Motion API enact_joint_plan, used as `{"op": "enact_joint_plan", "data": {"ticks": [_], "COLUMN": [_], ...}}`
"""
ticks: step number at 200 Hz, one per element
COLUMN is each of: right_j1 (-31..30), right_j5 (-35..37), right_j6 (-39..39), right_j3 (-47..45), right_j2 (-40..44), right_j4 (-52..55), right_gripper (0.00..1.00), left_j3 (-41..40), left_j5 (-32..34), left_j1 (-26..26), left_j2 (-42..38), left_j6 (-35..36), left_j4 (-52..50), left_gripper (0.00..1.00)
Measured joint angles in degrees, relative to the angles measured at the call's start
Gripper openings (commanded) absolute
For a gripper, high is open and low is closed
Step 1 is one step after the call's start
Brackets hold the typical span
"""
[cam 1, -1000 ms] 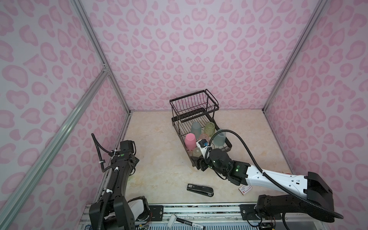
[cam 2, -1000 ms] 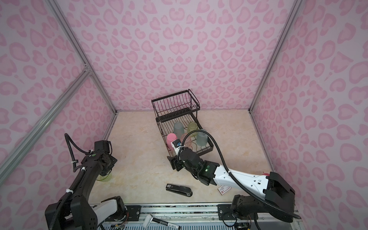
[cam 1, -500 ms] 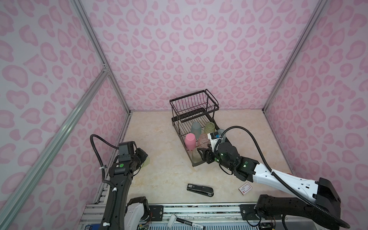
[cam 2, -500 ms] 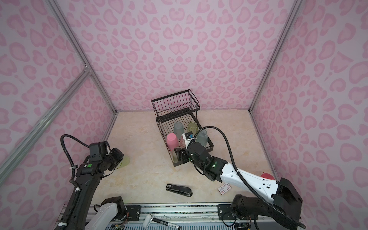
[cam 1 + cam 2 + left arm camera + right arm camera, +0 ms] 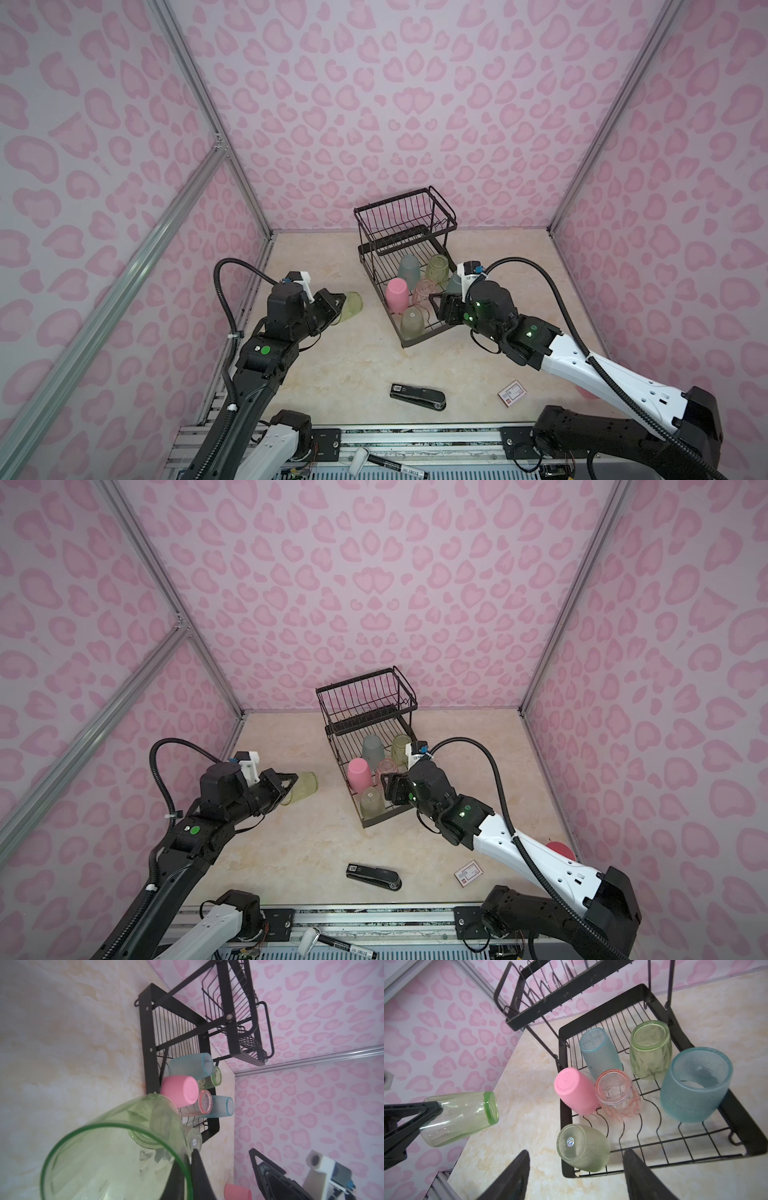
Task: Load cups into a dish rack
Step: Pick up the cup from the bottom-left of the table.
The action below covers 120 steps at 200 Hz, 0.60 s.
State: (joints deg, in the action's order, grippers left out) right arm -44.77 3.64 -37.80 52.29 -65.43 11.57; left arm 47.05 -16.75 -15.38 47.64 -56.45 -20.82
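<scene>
Rack (image 5: 399,216) of black wire sits just past the middle of the counter (image 5: 332,374) toward 12 o'clock, with six cups bottom-up in its lower tray. A teal cup (image 5: 409,267) and a ribbed green cup (image 5: 437,268) stand at the far end. A solid pink cup (image 5: 397,294) leans beside a clear pink cup (image 5: 424,291). A second teal cup (image 5: 695,1084) stands by the 3 o'clock rim, and a frosted pale cup (image 5: 411,324) at the near 6 o'clock corner. The left pincer (image 5: 338,305) is clamped tight on the wall of a clear green cup (image 5: 352,305), held on its side at the rack's 9 o'clock with its bottom toward the rack. The right pincer (image 5: 576,1153) gapes wide over the rack's near corner, gripping nothing. A stapler (image 5: 417,397) lies at the counter's 6 o'clock.
</scene>
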Motion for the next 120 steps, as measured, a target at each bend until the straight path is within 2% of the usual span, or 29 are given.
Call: {"op": "enact_joint_plan", "data": {"ticks": [74, 120], "right_j1": [6.0, 9.3], "right_j5": [-5.7, -8.4], "right_j6": [-8.5, -14.2], "right_j3": [0.7, 0.7], "right_j2": [1.5, 3.7], "right_j4": [1.5, 0.7], "right_gripper": [0.71, 0.72], "left_j3": [0.0, -0.2], "left_j5": [0.7, 2.0], "left_j1": [-12.2, -17.2], "left_j2": [2.2, 5.3], "left_j6": [-6.7, -8.7], "left_j4": [15.4, 26.0], "left_gripper": [0.03, 0.03]}}
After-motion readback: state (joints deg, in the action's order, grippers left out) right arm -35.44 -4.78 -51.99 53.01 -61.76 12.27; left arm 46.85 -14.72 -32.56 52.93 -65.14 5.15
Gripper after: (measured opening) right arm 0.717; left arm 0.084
